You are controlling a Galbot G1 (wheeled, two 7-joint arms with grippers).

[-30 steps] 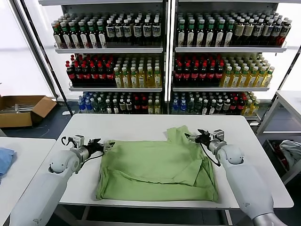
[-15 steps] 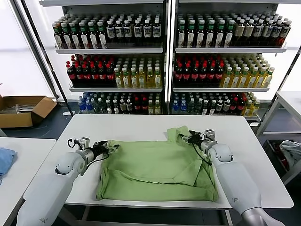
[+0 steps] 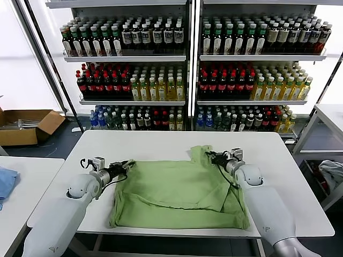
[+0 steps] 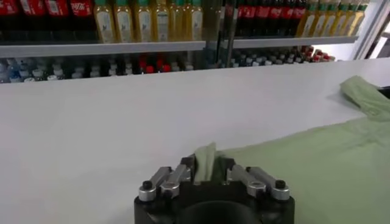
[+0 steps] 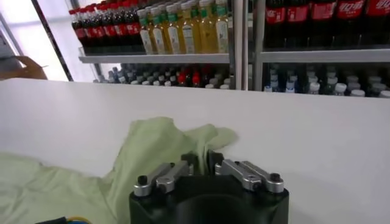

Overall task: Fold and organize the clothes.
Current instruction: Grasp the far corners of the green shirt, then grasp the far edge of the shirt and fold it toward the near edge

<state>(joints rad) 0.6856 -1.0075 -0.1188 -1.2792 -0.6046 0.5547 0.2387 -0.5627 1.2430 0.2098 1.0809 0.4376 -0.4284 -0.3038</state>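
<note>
Both grippers, left gripper (image 3: 127, 165) and right gripper (image 3: 210, 157), pinch the polo shirt (image 3: 179, 195) mid-frame, ready to lift and fold together.

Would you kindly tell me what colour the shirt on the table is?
The shirt is plain light green, seen best in the head view.

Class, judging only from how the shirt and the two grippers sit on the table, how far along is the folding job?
Done: the polo shirt lies on the white table, partly folded but rumpled. In hand: the left gripper is shut on the shirt's far left corner, and the right gripper is shut on cloth at its far right edge. Left: the next fold, then neatening and organizing.
</note>
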